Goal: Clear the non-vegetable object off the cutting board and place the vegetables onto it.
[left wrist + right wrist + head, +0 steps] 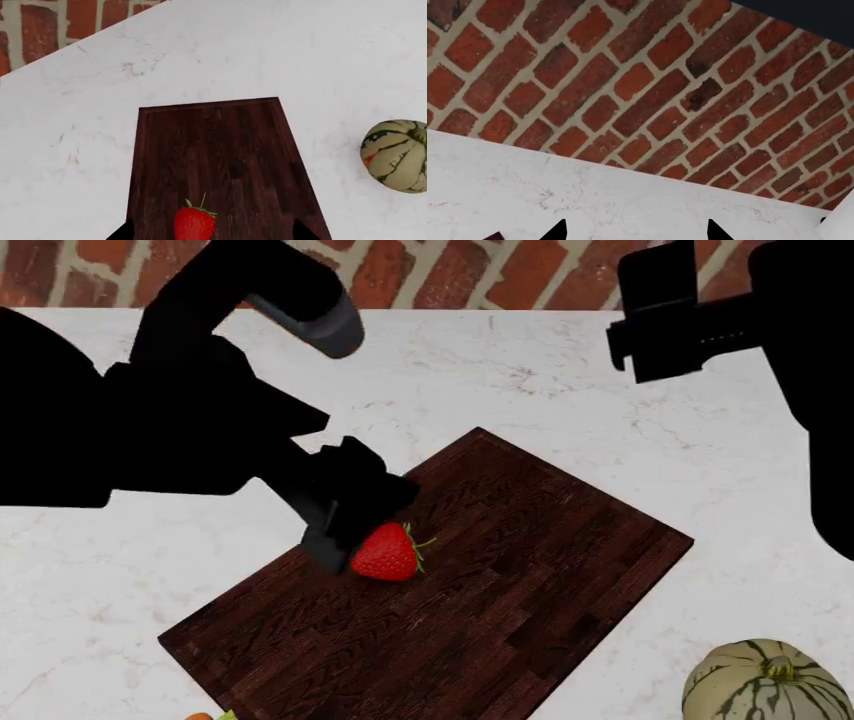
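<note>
Strawberry (387,553) sits on the cutting board (534,570), near its middle. My left gripper (350,530) is right at it, fingers spread either side, not clamped. Squash (767,680) is on the counter (561,380) beside the board. My right gripper (635,232) is spread wide, facing the brick wall (647,85), holding nothing.

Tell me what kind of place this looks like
Probably a simulated kitchen counter: a white marble-look worktop against a red brick wall, with a dark brown wooden cutting board holding a small red strawberry, and a cream squash with green stripes beside it.
</note>
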`<state>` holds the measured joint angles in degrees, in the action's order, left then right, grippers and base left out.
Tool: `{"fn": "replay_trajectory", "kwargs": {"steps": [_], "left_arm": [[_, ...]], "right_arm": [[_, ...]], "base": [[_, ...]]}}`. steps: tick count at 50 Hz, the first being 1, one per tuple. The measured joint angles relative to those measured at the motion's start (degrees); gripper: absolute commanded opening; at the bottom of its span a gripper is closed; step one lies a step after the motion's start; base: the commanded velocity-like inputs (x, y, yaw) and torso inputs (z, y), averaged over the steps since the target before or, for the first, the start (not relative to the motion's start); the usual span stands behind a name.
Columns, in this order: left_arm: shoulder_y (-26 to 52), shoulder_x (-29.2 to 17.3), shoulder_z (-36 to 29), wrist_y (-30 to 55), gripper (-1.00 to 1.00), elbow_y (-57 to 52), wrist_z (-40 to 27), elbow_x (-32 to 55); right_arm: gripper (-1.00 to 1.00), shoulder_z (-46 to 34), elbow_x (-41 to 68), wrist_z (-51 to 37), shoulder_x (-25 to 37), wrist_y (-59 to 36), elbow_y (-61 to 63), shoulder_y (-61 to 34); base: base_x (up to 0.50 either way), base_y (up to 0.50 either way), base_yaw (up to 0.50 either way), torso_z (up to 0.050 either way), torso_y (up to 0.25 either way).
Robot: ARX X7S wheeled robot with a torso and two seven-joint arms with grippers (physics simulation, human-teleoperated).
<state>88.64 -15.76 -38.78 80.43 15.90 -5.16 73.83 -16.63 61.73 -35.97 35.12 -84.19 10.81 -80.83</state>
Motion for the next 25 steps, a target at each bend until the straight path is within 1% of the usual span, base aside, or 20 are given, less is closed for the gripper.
{"fn": "replay_trajectory", "kwargs": {"steps": [14, 25], "left_arm": [[-0.4, 1.8, -5.7, -3.0, 1.00, 2.9, 4.1, -4.2], [-0.3, 3.4, -9.7, -6.8, 1.00, 7.2, 8.3, -8.1]], "right_arm": [[1.00, -0.4, 1.1, -0.6, 0.6, 1.3, 0.0, 1.3], [1.00, -1.0, 1.4, -0.6, 0.9, 2.4, -0.2, 2.2]], "base": [[0.00, 0.00, 0.00, 0.000, 0.000], [0.00, 0.00, 0.00, 0.000, 0.000]]}}
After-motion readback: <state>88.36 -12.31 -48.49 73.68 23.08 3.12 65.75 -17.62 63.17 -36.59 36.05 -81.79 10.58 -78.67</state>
